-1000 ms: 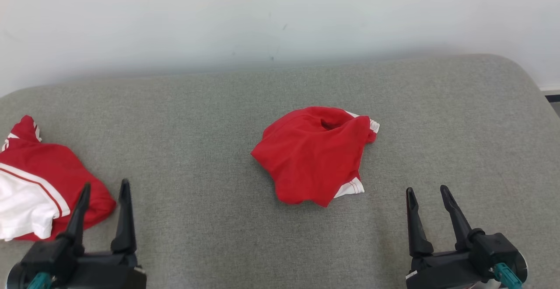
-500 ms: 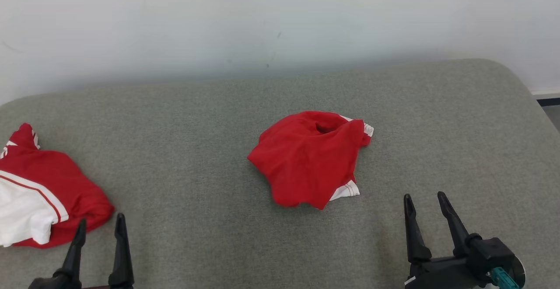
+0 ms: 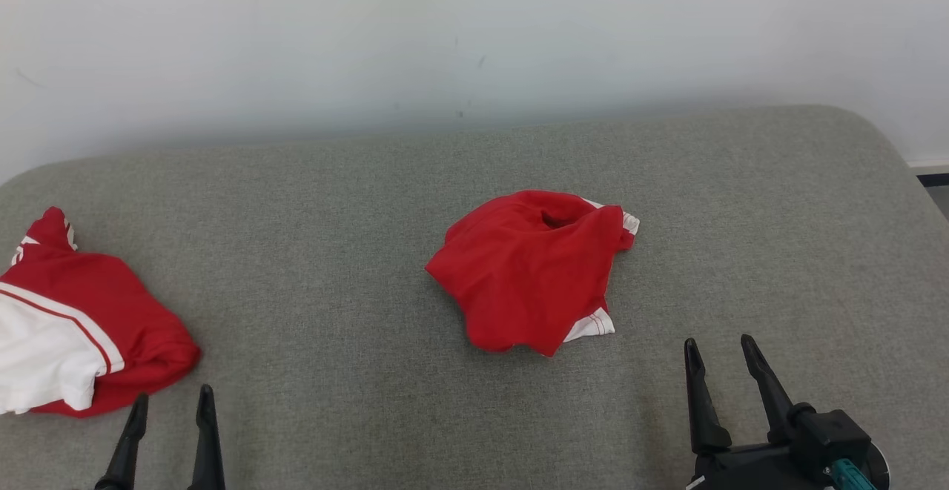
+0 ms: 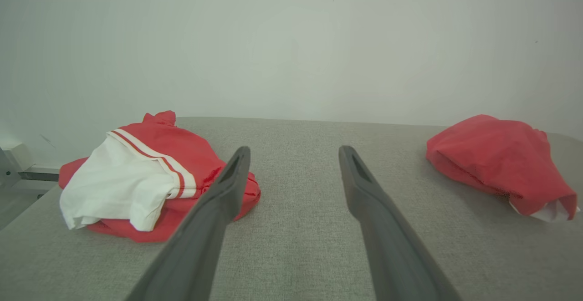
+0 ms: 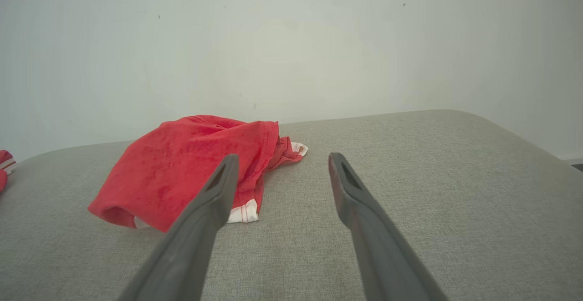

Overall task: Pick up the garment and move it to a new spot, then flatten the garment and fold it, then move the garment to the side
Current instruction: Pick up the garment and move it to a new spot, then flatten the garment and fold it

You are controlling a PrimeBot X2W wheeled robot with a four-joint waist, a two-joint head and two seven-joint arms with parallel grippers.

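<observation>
Crumpled red garment [image 3: 530,271] laid mid grey cushion [image 3: 334,216], white hem mostly hidden beneath. Second red-white garment [image 3: 74,327] cut off at left edge. Left gripper [image 3: 173,394] body cropped, fingers spread, nothing held; right gripper [image 3: 718,340] likewise.

A crumpled red garment [image 3: 530,271] sits mid-counter [image 3: 311,253], bare grey fabric on every side and a broad lane between it and a red-and-white garment [image 3: 74,342] at the left edge. That pile lies just ahead of the left tool [image 3: 173,395]; the right tool [image 3: 719,342] faces open fabric. A white wall [image 3: 474,45] closes the far side.
</observation>
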